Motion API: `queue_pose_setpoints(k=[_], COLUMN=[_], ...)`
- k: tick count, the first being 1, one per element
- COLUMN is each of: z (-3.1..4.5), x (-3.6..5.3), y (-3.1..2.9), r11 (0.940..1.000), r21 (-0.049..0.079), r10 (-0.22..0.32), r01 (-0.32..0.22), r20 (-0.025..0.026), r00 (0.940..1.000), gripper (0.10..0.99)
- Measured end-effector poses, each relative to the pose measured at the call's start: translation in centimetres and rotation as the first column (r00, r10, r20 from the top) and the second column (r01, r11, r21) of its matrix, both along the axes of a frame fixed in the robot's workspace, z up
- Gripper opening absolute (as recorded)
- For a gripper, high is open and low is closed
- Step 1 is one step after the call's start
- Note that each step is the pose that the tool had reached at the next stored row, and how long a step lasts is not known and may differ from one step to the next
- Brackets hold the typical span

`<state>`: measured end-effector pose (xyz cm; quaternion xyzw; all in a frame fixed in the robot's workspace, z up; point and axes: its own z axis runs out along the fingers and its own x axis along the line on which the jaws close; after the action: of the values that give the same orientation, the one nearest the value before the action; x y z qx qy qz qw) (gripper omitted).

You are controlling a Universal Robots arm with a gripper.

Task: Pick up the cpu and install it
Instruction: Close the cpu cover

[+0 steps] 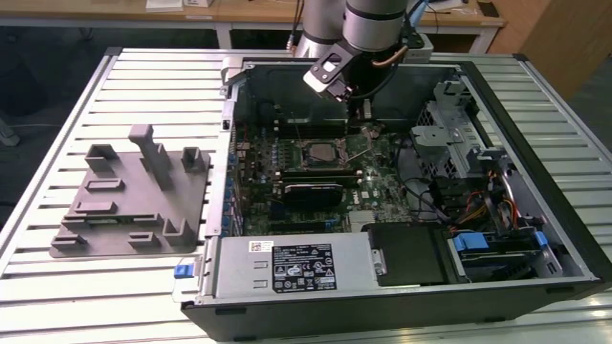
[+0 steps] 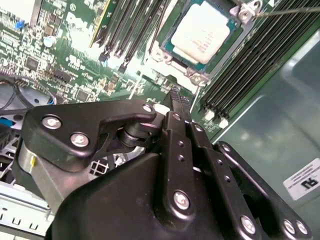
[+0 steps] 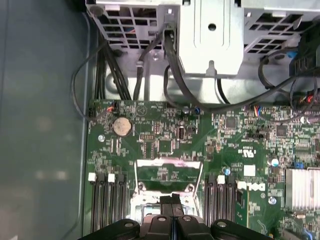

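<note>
The cpu [image 2: 200, 31], a small square chip with a silvery top, lies flat in the motherboard socket [image 1: 320, 153] inside the open computer case. In the exterior view my gripper [image 1: 363, 123] hangs just beyond the socket's far right corner. In both wrist views its black fingers [image 2: 176, 100] are pressed together with nothing between them. The fingertips [image 3: 171, 200] sit beside the socket's metal frame plate [image 3: 169, 172], which stands raised. A thin lever rod [image 2: 285, 10] runs past the socket's corner.
A grey plastic tray [image 1: 134, 201] with upright blocks lies on the slatted table at the exterior view's left. Memory slots [image 2: 250, 65] flank the socket. Cables [image 3: 175, 85] and a drive cage [image 1: 454, 136] crowd the case's right side, and a power supply [image 1: 297, 269] fills its front.
</note>
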<state>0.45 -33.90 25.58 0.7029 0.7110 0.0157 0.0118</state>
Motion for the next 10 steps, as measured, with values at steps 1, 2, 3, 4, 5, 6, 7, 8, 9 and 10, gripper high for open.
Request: queue_pose_setpoints(k=[1, 2, 3, 4, 5, 6, 7, 8, 9, 10], z=[0.00, 0.00, 0.00, 0.00, 0.00, 0.00, 0.00, -0.01, 0.00, 0.00], x=[0.15, 0.30, 0.44, 0.58, 0.71, 0.84, 0.96, 1.08, 1.20, 1.31], y=[0.00, 0.00, 0.00, 0.00, 0.00, 0.00, 0.00, 0.00, 0.00, 0.00], r11=[1.0000, 1.0000, 1.0000, 1.0000, 1.0000, 1.0000, 1.0000, 1.0000, 1.0000, 1.0000], r21=[0.000, 0.000, 0.000, 0.000, 0.000, 0.000, 0.000, 0.000, 0.000, 0.000], r10=[0.000, 0.000, 0.000, 0.000, 0.000, 0.000, 0.000, 0.000, 0.000, 0.000], r01=[0.000, 0.000, 0.000, 0.000, 0.000, 0.000, 0.000, 0.000, 0.000, 0.000], r20=[0.0000, 0.0000, 0.0000, 0.0000, 0.0000, 0.0000, 0.0000, 0.0000, 0.0000, 0.0000], r00=[1.0000, 1.0000, 1.0000, 1.0000, 1.0000, 1.0000, 1.0000, 1.0000, 1.0000, 1.0000], gripper=[0.106, 0.106, 0.106, 0.106, 0.106, 0.106, 0.106, 0.106, 0.106, 0.106])
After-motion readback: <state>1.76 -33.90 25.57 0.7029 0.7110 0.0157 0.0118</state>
